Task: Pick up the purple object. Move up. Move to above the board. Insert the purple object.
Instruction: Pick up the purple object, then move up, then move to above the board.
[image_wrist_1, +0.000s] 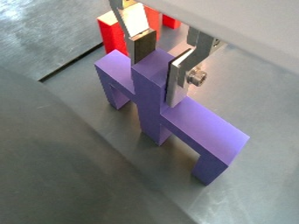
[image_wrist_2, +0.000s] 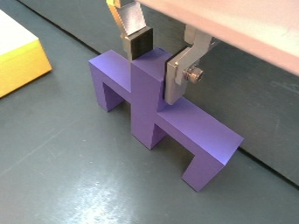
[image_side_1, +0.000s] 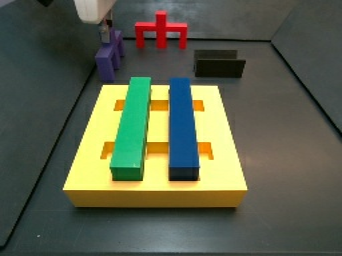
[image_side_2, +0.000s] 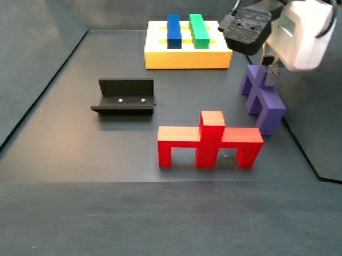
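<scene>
My end effector (image_wrist_2: 156, 59) hangs over the purple object (image_wrist_2: 158, 114), with its flat silver fingers (image_wrist_2: 177, 77) on either side of the central upright post, at its top; I cannot tell whether the pads press on it. The piece stands on the dark grey bench (image_wrist_2: 70, 166) on its two outer legs and central post. A corner of the yellow board (image_wrist_2: 19, 59) lies well apart from it.
</scene>
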